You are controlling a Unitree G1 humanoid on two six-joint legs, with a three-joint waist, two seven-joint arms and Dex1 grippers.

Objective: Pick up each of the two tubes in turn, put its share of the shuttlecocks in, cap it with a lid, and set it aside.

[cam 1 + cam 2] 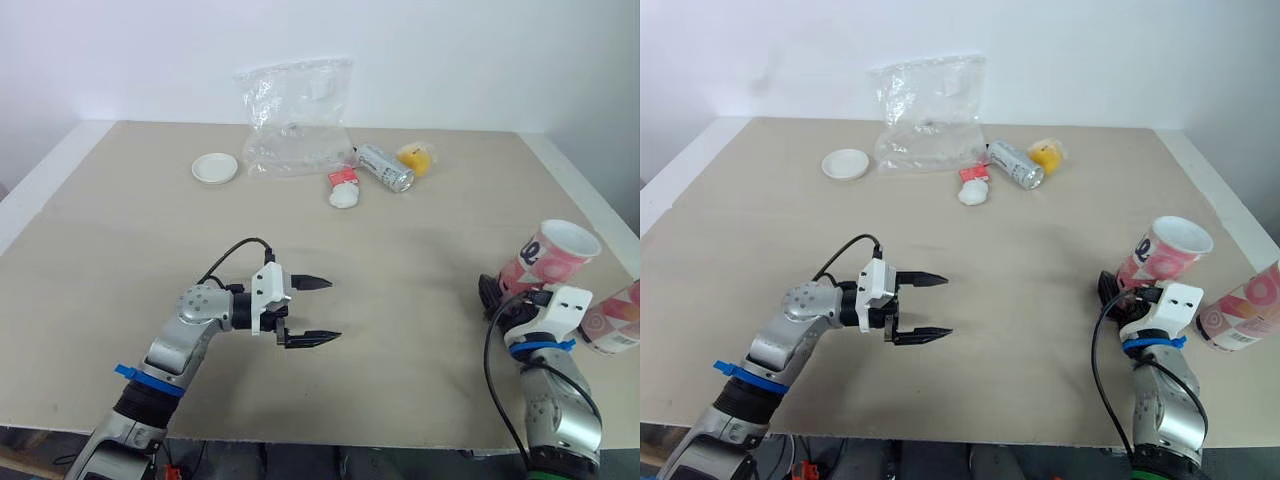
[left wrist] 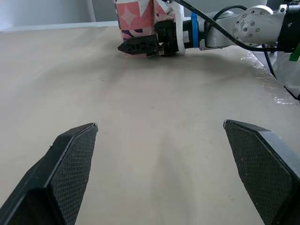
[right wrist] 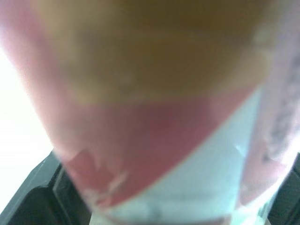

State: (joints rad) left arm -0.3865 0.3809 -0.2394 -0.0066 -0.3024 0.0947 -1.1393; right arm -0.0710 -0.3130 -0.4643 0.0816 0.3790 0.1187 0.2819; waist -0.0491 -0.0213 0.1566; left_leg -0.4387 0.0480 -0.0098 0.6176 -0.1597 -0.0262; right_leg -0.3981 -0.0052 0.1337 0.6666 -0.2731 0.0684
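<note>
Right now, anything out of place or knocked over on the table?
Yes. Both pink patterned cardboard tubes stand upright near the right edge of the beige table, but a silver metal can lies on its side at the back, near the clear plastic bag.

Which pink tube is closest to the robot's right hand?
The pink tube with the open white rim, right against the right gripper. The other pink tube sits farther right, near the table edge.
</note>
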